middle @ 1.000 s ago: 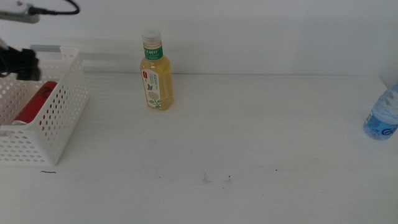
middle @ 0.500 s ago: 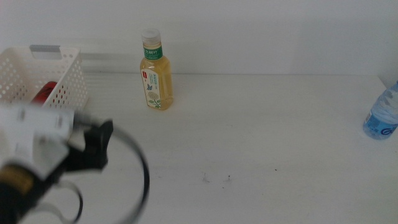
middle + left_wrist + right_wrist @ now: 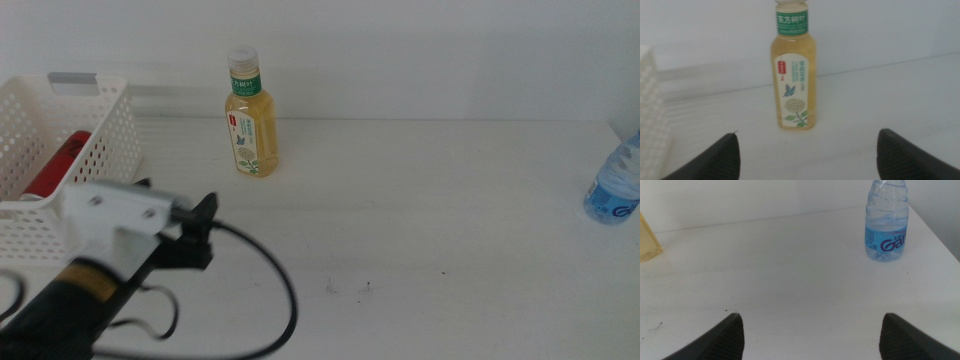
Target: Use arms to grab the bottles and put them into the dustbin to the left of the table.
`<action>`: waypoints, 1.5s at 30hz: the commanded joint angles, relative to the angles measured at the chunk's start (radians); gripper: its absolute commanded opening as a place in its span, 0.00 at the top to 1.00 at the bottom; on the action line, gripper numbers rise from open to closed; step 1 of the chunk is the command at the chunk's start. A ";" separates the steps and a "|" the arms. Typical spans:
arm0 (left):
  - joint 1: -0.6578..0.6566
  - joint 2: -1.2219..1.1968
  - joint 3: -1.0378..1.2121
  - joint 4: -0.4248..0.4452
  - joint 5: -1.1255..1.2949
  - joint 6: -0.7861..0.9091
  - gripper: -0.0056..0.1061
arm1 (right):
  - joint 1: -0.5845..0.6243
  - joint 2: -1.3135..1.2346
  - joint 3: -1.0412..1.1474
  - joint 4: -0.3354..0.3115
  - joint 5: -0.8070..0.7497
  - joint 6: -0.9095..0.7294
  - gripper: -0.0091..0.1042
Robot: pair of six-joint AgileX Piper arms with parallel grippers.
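The yellow bottle [image 3: 250, 115] with white cap and green label stands upright at the back of the table [image 3: 420, 220]; the left wrist view shows it [image 3: 793, 75] straight ahead. My left gripper [image 3: 205, 228] reaches in from the lower left, open and empty, well short of the bottle; its jaws stand wide apart in the wrist view [image 3: 807, 150]. The slim red can [image 3: 58, 163] lies in the white dustbin [image 3: 95, 190] at the left. The clear water bottle [image 3: 614, 180] stands at the right edge, also in the right wrist view [image 3: 886, 222]. My right gripper [image 3: 810, 330] is open and empty, out of the middle view.
A black cable [image 3: 270, 300] loops behind the left arm over the table's front. A few dark specks [image 3: 348, 288] mark the tabletop. A white wall [image 3: 400, 50] closes off the back.
The left arm left the dustbin, swung down to the table's front left, then moved right and forward toward the yellow bottle. The bottles have not moved.
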 commanded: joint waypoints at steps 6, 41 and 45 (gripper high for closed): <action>-0.002 0.228 -0.205 0.014 -0.025 -0.028 0.11 | -0.008 -0.004 0.004 -0.010 -0.010 -0.006 0.16; 0.108 0.807 -0.906 0.195 0.126 -0.133 0.11 | -0.008 -0.004 0.004 -0.010 -0.010 -0.006 0.16; 0.108 0.838 -0.957 0.195 0.159 -0.133 0.11 | -0.008 -0.004 0.004 -0.010 -0.010 -0.006 0.16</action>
